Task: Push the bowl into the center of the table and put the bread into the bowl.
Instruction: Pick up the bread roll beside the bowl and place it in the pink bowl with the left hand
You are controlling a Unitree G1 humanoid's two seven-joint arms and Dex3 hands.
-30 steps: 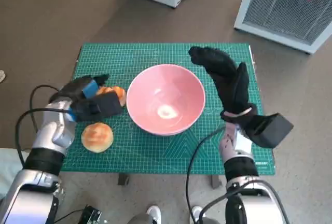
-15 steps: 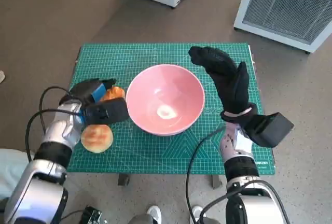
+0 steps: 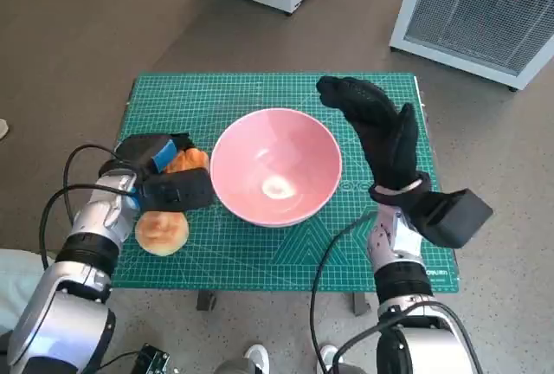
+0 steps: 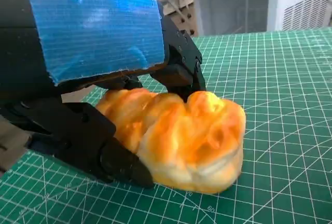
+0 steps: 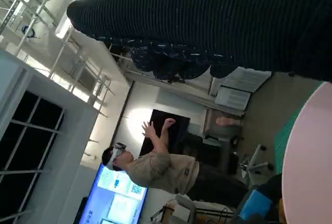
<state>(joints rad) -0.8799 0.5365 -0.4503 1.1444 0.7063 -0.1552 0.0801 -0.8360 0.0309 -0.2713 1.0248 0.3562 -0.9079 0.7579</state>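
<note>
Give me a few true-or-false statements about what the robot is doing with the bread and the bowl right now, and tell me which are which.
1. The pink bowl has bread in it. False: it holds no bread; both pieces lie on the green mat.
2. The left hand has its fingers around the elongated golden bread. True.
3. The round bun lies on the mat near the table's front edge, beside the left hand. True.
4. The right hand is holding a piece of bread. False: it holds nothing and is raised beside the bowl.
5. The bowl is tipped on its side. False: it stands upright.
</note>
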